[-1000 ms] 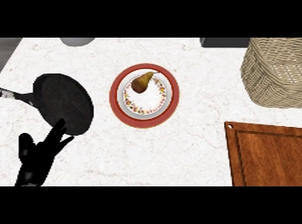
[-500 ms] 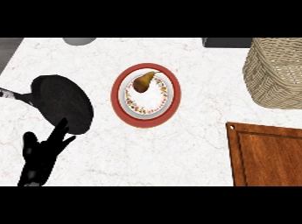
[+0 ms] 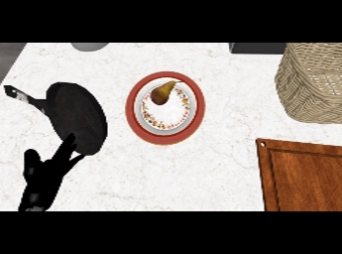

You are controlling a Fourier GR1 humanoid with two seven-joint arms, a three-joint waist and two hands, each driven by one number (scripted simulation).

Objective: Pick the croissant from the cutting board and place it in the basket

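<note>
White marbled counter (image 3: 202, 173), much as a second ago except that the pan has turned, so no progress toward the task yet. Counted left to right: one black pan (image 3: 78, 116); one left hand (image 3: 45, 176), fingers spread, holding nothing; one plate (image 3: 132, 106) bearing a pear; one cutting board (image 3: 313, 178), no croissant visible on it; one basket (image 3: 319, 84). Right hand out of view.

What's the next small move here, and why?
Probably bring the right hand into view over the cutting board. Only the left hand shows, open beside the pan, far from the board and basket. No croissant shows on the board's visible part, which runs past the right edge.
</note>
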